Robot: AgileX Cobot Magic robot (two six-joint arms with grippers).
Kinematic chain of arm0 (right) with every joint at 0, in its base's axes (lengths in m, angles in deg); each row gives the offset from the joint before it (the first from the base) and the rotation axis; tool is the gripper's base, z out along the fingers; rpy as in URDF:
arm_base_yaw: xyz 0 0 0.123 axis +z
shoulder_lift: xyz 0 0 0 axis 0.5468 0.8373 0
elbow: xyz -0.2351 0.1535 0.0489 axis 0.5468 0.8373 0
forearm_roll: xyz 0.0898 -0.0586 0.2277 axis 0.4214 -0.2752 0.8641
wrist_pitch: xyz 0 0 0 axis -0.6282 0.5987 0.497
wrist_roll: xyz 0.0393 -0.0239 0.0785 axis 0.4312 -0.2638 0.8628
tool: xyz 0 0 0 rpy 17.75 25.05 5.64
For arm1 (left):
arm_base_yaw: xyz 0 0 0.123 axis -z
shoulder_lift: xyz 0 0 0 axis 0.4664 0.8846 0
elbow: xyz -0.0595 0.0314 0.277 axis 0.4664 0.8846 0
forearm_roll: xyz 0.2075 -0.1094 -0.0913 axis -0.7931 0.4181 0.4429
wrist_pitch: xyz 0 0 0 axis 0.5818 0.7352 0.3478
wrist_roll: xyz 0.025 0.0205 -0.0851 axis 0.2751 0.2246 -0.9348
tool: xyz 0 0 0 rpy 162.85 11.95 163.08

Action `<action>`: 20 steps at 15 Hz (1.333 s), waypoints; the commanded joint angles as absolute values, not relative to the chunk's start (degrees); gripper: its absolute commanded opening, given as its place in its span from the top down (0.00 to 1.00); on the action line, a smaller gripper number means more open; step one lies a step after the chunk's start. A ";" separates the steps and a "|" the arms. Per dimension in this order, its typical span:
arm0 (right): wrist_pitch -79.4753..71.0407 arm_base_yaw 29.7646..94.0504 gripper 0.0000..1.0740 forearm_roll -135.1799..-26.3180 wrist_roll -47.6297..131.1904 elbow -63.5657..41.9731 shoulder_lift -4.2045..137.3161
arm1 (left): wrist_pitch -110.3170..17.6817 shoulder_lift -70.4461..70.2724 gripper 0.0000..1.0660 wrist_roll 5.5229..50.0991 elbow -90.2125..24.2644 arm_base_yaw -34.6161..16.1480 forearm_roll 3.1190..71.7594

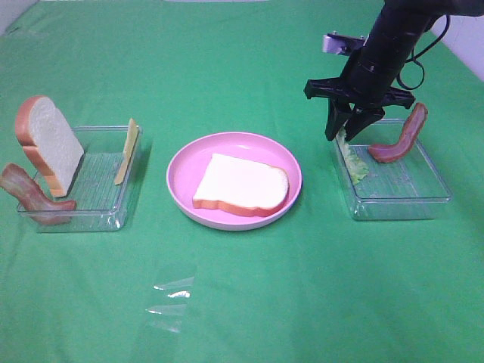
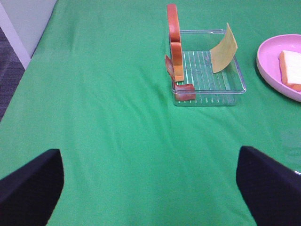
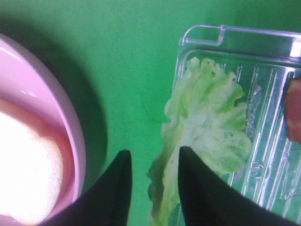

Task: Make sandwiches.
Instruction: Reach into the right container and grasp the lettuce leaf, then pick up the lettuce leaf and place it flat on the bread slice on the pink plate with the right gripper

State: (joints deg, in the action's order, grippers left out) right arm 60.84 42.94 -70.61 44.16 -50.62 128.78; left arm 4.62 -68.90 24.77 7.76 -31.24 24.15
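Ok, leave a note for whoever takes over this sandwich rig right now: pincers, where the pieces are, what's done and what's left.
Left pincer: open, over bare green cloth, holding nothing.
Right pincer: at the right tray, jaws either side of the lettuce edge; firm grip not clear.
Pieces: one bread slice flat on the pink plate. Left tray: second bread slice upright, cheese leaning on a wall, one bacon strip. Right tray: lettuce, another bacon strip.
Done: bottom bread placed.
Left: lettuce, bacon, cheese and top bread onto the plate.

Bread slice (image 1: pixel 240 184) lies flat, lettuce (image 1: pixel 352 160) apparently leaning upright.
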 commanded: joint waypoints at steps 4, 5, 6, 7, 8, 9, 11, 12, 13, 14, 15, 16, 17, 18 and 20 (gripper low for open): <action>61.41 42.94 1.00 -72.10 43.64 -50.73 128.89 | 3.99 -69.53 0.15 24.60 7.71 -31.24 24.38; 61.70 42.94 1.00 -72.38 43.64 -50.73 128.89 | 3.99 -69.53 0.15 24.60 7.71 -31.24 24.38; 62.33 42.94 1.00 -72.38 43.64 -50.73 128.72 | 3.99 -69.53 0.15 24.60 7.71 -31.24 24.38; 62.96 42.94 1.00 -72.38 43.64 -50.73 128.15 | 3.99 -69.53 0.15 24.60 7.71 -31.24 24.38; 63.65 42.94 1.00 -72.10 43.87 -50.73 126.26 | 3.99 -69.53 0.15 24.60 7.71 -31.24 24.38; 64.17 42.94 1.00 -71.98 44.10 -50.73 124.83 | 3.99 -69.53 0.15 24.60 7.71 -31.24 24.38; 65.60 42.94 1.00 -72.04 44.27 -50.73 121.16 | 3.99 -69.53 0.15 24.60 7.71 -31.24 24.38; 66.23 42.94 1.00 -72.04 44.50 -50.73 119.73 | 3.99 -69.53 0.15 24.60 7.71 -31.24 24.38; 67.14 42.94 1.00 -71.47 44.85 -50.73 118.35 | 3.99 -69.53 0.15 24.60 7.71 -31.24 24.38; 67.60 42.94 1.00 -70.55 44.90 -50.67 117.78 | 3.99 -69.53 0.15 24.60 7.71 -31.24 24.38; 67.77 42.94 1.00 -67.51 44.90 -50.27 116.17 | 3.99 -69.53 0.15 24.60 7.71 -31.24 24.38; 65.43 43.06 1.00 -62.76 43.93 -48.27 114.23 | 3.99 -69.53 0.15 24.60 7.71 -31.24 24.38; 62.33 43.11 1.00 -56.17 40.49 -45.06 111.93 | 3.99 -69.53 0.15 24.60 7.71 -31.24 24.38; 59.47 43.11 1.00 -49.01 36.65 -40.65 109.58 | 3.99 -69.53 0.15 24.60 7.71 -31.24 24.38; 57.75 43.11 1.00 -36.63 28.97 -33.60 107.64 | 3.99 -69.53 0.15 24.60 7.71 -31.24 24.38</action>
State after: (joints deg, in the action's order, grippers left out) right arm 59.01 42.94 -37.38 29.72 -33.83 108.04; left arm 4.62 -68.90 24.77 7.76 -31.24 24.15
